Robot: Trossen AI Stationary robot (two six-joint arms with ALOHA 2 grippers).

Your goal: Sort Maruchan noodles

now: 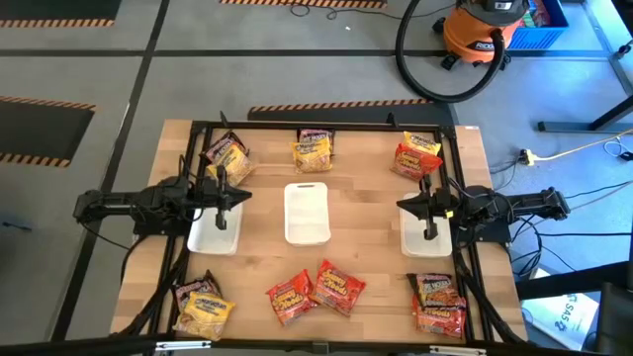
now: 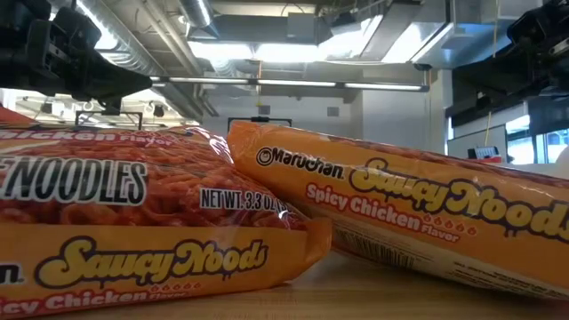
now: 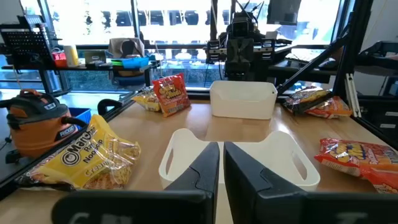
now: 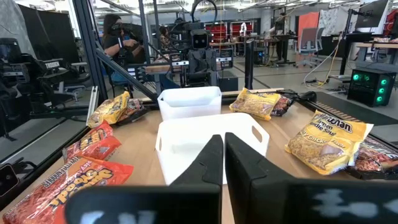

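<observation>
Over the wooden table (image 1: 267, 158) your two arms sit mirrored — the left gripper (image 1: 222, 203) hangs above the left white tray (image 1: 213, 237), fingers pressed together and holding nothing; the right gripper (image 1: 428, 210) hangs above the right white tray (image 1: 425, 242), also fully closed and empty. A third white tray (image 1: 307, 213) lies in the middle of the table between them.

You have the Maruchan noodles (image 1: 315, 150) scattered in small clusters around the edges, none in any tray:
- far left corner, a yellow packet (image 1: 229, 160) overlapping a dark one
- far middle, yellow on dark
- far right corner, a yellow and a red-orange packet (image 1: 416, 158)
- near left corner, yellow packet (image 1: 205, 313) with a dark one
- near middle, two red-orange packets (image 1: 315, 290) touching
- near right corner, a dark and a red-orange packet (image 1: 438, 305) stacked

The low view is filled by the two near-middle packets — "Saucy Noods, Spicy Chicken" legible on both.

An orange shop vacuum (image 1: 485, 32) stands on the floor beyond the table.
</observation>
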